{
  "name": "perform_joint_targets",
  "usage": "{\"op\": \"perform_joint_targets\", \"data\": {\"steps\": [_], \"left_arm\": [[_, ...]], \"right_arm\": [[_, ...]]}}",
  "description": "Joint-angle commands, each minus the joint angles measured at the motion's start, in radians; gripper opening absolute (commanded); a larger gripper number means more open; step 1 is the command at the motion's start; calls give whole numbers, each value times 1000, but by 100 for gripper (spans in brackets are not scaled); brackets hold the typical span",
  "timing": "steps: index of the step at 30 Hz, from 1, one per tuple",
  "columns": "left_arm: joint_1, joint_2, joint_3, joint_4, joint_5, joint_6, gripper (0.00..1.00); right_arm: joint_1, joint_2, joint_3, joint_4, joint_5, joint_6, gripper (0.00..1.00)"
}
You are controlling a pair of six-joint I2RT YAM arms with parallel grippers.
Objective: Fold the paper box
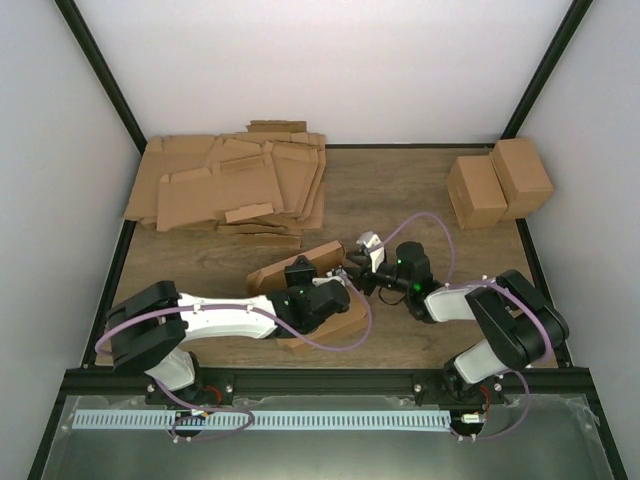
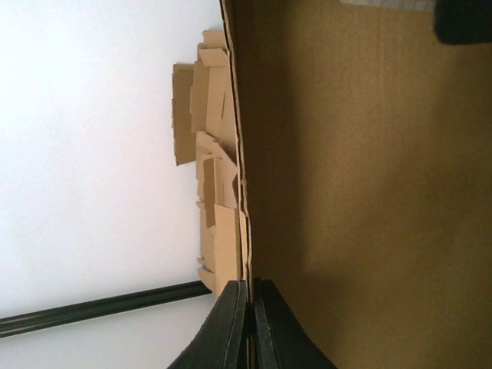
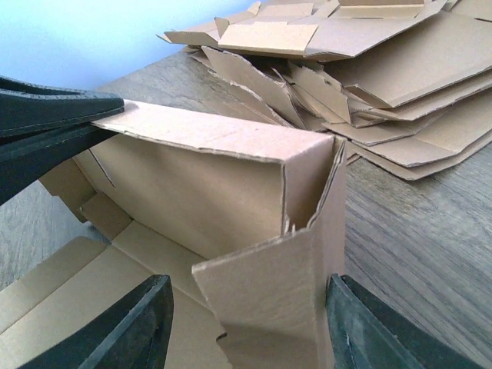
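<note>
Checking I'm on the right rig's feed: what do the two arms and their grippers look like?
Both arms match: the left arm and right arm have white links between bulky black joints, and a lavender cable loops along each. The fingers are black, tapered wedges.

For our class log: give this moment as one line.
left jaws: shut on box wall | right jaws: open, straddling end flap | box: part-folded
</note>
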Motion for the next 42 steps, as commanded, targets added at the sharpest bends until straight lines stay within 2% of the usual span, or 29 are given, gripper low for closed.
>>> {"op": "perform_joint_targets", "data": {"steps": [1,9,17,23,27,32,35,42], "left_arm": [[-15,64,-16,-14,-24,9,4],[-34,89,-13,-30,-30,-58,4],[-46,107,-5,-49,-22,-105,4],[-51,127,26,-87,-15,-133,4],[-55,131,35,-96,-17,-143,4],[-62,131,41,-104,-14,-151,4],[-66,129,45,-109,-11,-154,4],[-74,131,50,-126,-15,-163,4]], "right_arm": [[-4,-12,-13,47,4,11,57],[-31,-94,-46,9,7,58,59],[-57,-256,-145,8,65,120,60],[-138,-299,-142,-38,119,166,61],[-163,-243,-98,-75,120,154,60],[-160,-136,-50,-44,13,120,57],[-128,-94,-41,-3,-34,79,57],[-60,-11,4,20,-10,23,57]]}}
